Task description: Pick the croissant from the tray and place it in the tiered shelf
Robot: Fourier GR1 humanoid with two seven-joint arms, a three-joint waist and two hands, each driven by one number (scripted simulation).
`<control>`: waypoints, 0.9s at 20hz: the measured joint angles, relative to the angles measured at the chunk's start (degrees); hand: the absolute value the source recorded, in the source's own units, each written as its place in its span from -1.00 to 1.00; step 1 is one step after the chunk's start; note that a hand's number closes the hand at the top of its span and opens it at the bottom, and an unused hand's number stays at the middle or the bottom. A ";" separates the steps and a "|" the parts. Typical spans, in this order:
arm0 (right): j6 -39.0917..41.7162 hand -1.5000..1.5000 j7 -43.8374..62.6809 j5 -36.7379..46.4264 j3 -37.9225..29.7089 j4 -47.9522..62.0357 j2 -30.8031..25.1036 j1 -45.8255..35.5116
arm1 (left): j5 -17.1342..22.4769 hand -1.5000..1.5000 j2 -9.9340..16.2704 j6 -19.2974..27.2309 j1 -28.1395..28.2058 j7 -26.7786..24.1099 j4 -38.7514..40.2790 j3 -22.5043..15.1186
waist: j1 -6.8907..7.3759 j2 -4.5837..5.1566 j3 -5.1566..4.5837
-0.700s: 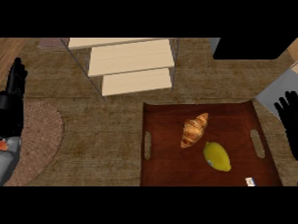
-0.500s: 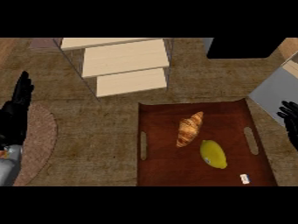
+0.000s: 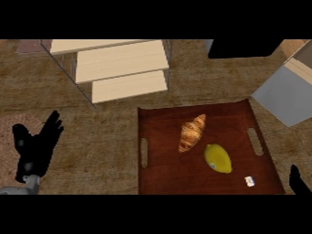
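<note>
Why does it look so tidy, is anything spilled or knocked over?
Nothing stands out. The croissant and the yellow lemon lie whole on the brown tray, with a small white piece near its corner. The tiered shelf stands bare and upright. No spills show.

Right hand [image 3: 305,179] — only fingertips show at the lower right corner; palm and forearm are cut off by the edge. Tiered shelf [image 3: 121,61] — its top tier runs out of view at the upper edge. Small white item [image 3: 250,181] on the tray [image 3: 159,170] is too small to identify.
</note>
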 measured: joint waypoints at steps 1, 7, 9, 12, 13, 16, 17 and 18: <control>-2.58 -1.00 -0.56 2.03 2.23 -1.82 2.29 1.65 | 0.55 0.00 -0.09 -0.93 0.23 0.18 0.40 -0.07 | 0.45 0.01 0.02; -9.49 -1.00 4.68 14.30 17.74 -16.83 5.83 13.86 | 2.50 0.00 0.30 -4.39 -1.02 2.54 1.18 0.19 | 2.39 0.18 0.16; -10.56 -1.00 8.75 19.14 22.60 -21.17 5.37 16.60 | 2.49 0.00 0.00 -4.55 -1.81 3.23 1.23 0.02 | 2.98 0.31 0.17; -10.71 -1.00 16.87 26.33 27.88 -26.17 4.19 19.12 | 2.76 0.00 -0.04 -5.58 -2.43 3.43 1.40 0.06 | 3.96 0.59 0.14; -10.17 -1.00 20.06 28.61 28.59 -27.46 3.63 19.13 | 2.86 0.00 0.06 -6.18 -2.49 3.05 1.78 0.20 | 4.32 0.72 0.12; -8.29 -1.00 29.63 35.46 29.87 -30.24 3.25 19.28 | 2.36 0.00 -0.58 -5.76 -3.13 3.53 1.75 -0.31 | 5.14 1.05 0.06; -7.40 -1.00 32.77 37.72 29.99 -31.24 3.52 19.12 | 2.08 0.00 -0.72 -5.65 -3.53 3.70 1.77 -0.53 | 5.29 1.15 0.04; -6.50 -1.00 35.95 40.05 29.90 -31.97 4.03 18.82 | 1.90 0.00 -0.89 -5.62 -3.63 3.69 1.73 -0.71 | 5.49 1.22 0.03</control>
